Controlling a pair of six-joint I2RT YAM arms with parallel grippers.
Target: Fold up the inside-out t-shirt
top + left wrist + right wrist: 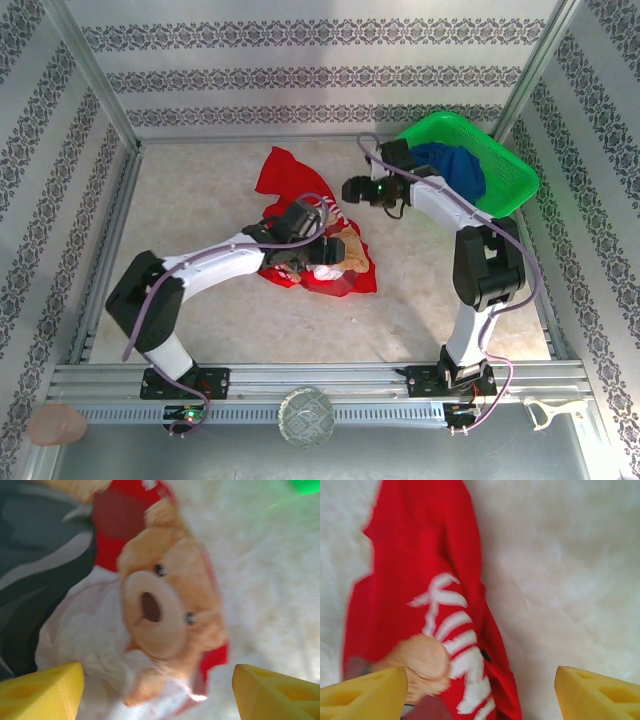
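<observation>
The pale, marbled desk [200,200] carried everything, with the two arms reaching in from its near edge. The inside-out t-shirt [285,175], bright red, lay crumpled around the middle of the desk. One narrow part ran toward the far edge and a wider bunched part lay nearer the arms. A green plastic basket [505,195] stood in the far right corner, well apart from the shirt. A dark blue garment [455,165] was heaped inside it.

On the bunched part of the shirt a tan teddy-bear print [165,605] faced up, with white cloth beside it and red showing around its edges. On the narrower part, a white striped print [452,645] ran along the red cloth.

The left end effector [157,695] hung over the bear print. Its yellow fingertips [42,692] were spread wide to either side, with nothing pinched between them. The right end effector [480,695] hung over the striped stretch of the shirt and the bare desk beside it. Its yellow fingertips [597,695] were likewise spread far apart and gripped nothing. From above, both wrists sat over the middle of the desk, the left one above the bunched cloth and the right one just beside the shirt's right-hand side.
</observation>
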